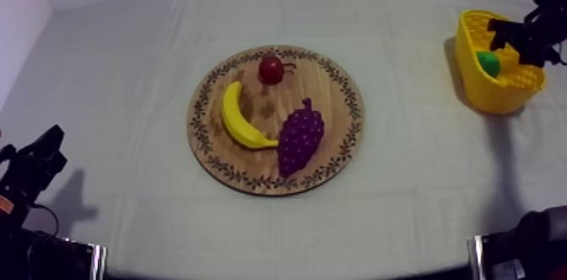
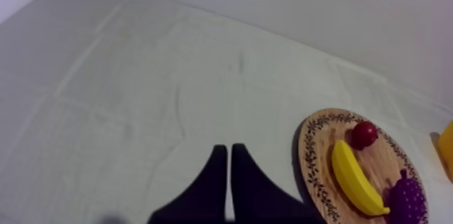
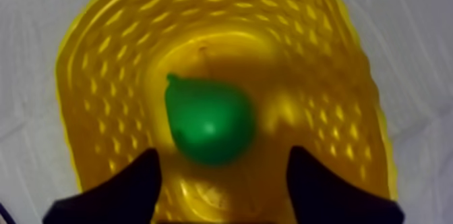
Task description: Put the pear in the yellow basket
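Observation:
The green pear (image 1: 488, 63) lies inside the yellow basket (image 1: 494, 89) at the table's far right. My right gripper (image 1: 515, 39) hovers just over the basket. In the right wrist view its fingers (image 3: 128, 186) stand wide apart above the pear (image 3: 209, 122), which rests on the basket's floor (image 3: 323, 71); the right gripper (image 3: 224, 156) is open and holds nothing. The round wooden board (image 1: 333, 98) sits mid-table. My left gripper (image 1: 42, 153) rests low at the left, well away from the board. Its fingers (image 2: 229, 149) lie together as a narrow wedge, shut on nothing.
On the board lie a banana (image 1: 239, 117), a bunch of grapes (image 1: 300, 136) and a small red fruit (image 1: 271, 69). From the left wrist, the board (image 2: 323, 152) with the banana (image 2: 354, 176) and red fruit (image 2: 364, 134) lies beyond the left fingers. Bare cloth surrounds the board.

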`<state>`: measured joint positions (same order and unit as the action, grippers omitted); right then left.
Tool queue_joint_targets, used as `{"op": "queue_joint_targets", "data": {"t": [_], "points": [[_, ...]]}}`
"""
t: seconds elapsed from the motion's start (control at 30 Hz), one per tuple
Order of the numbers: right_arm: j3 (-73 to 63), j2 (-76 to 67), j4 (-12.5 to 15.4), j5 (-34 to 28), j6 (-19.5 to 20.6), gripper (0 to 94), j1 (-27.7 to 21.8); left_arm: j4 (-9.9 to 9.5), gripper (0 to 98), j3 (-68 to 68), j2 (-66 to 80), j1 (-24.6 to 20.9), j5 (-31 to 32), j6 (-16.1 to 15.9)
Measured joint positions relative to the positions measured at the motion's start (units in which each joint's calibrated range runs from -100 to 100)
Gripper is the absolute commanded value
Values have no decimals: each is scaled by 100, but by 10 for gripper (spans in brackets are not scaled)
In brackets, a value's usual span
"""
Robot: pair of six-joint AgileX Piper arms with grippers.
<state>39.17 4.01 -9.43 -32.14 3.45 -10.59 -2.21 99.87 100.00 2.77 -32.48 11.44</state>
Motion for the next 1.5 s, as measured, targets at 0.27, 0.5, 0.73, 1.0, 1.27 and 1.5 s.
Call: {"op": "queue_joint_targets", "data": {"t": [0.27,0.5,0.73,1.0,1.27,1.5], "points": [[580,-551,374,604,-501,148,-23,0,1,0,0,0,0,0],[1471,-1420,790,1195,-997,17,15,0,1,0,0,0,0,2],[2501,-2622,1391,1514,-1448,4,-92,0,1,0,0,0,0,3],[3843,-4421,2261,1713,-2290,3,-129,0,1,0,0,0,0,6],[5071,-6745,2547,968,-3065,3,-264,0,1,0,0,0,0,6],[5519,-8496,1640,-113,-2963,3,67,0,1,0,0,0,0,3]]}}
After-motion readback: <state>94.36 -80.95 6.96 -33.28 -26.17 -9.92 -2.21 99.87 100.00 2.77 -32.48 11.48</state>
